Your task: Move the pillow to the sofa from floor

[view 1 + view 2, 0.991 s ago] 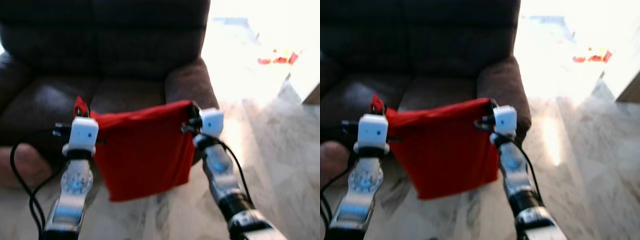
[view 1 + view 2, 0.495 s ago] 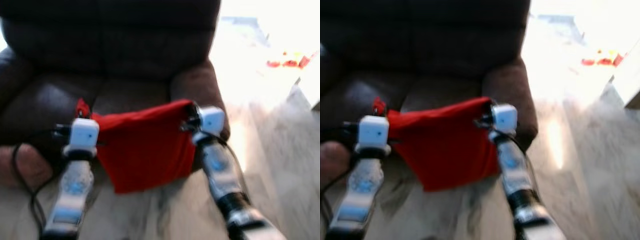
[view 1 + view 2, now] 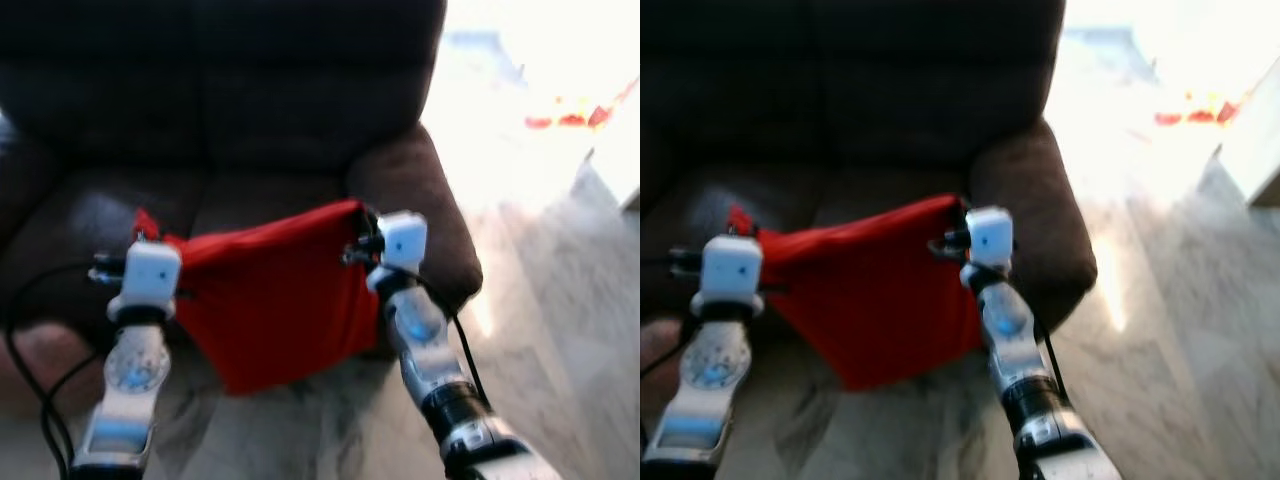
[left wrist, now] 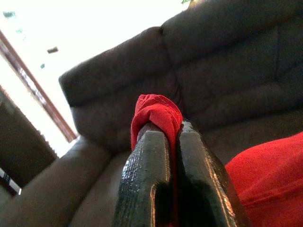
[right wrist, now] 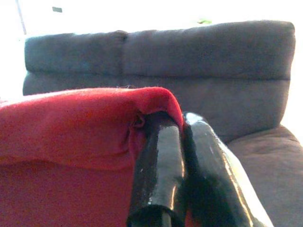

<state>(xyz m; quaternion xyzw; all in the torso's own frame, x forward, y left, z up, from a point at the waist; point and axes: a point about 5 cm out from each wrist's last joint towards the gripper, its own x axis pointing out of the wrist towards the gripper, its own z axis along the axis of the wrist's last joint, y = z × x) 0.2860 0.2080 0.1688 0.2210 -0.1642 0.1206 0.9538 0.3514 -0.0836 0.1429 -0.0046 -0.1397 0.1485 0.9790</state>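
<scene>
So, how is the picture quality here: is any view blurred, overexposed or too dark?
Left and right eye views: soft and slightly blurred, with the floor beyond the sofa washed out by glare at the upper right. Left wrist view: the left gripper pinching the red pillow is sharp, the window side blown white. Right wrist view: the right gripper is clear, the background above the sofa overexposed.
</scene>
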